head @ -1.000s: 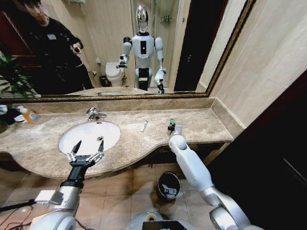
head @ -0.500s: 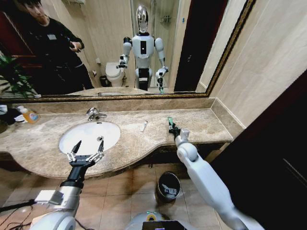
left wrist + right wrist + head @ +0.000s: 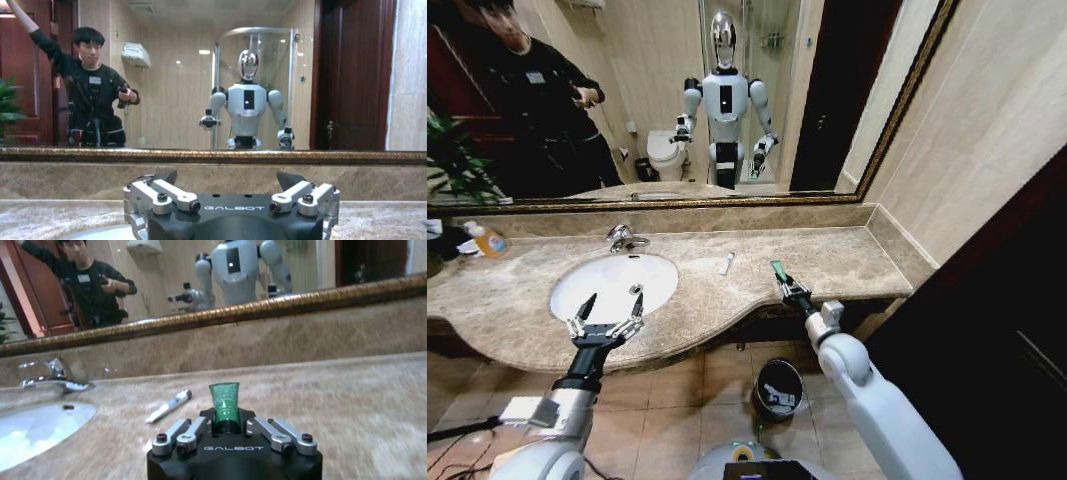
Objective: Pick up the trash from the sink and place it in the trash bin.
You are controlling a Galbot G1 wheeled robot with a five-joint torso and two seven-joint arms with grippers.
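My right gripper (image 3: 789, 285) is shut on a small green packet (image 3: 777, 268) of trash, holding it just above the counter's front edge. The right wrist view shows the packet (image 3: 225, 400) standing upright between the fingers (image 3: 190, 432). A small white tube (image 3: 726, 263) (image 3: 168, 405) lies on the marble counter to the right of the sink (image 3: 615, 285). My left gripper (image 3: 613, 296) hangs open over the sink's near rim, with nothing between its fingers (image 3: 163, 192). The round black trash bin (image 3: 778, 388) stands on the floor below the counter, with some litter inside.
A chrome tap (image 3: 623, 237) stands behind the basin. A clear bottle with an orange label (image 3: 487, 240) sits at the counter's far left beside a plant (image 3: 452, 160). A mirror (image 3: 677, 100) spans the back wall. A side wall closes the right.
My right arm has pulled back from the middle of the counter toward its front edge, carrying the green packet. The left arm has stayed still.
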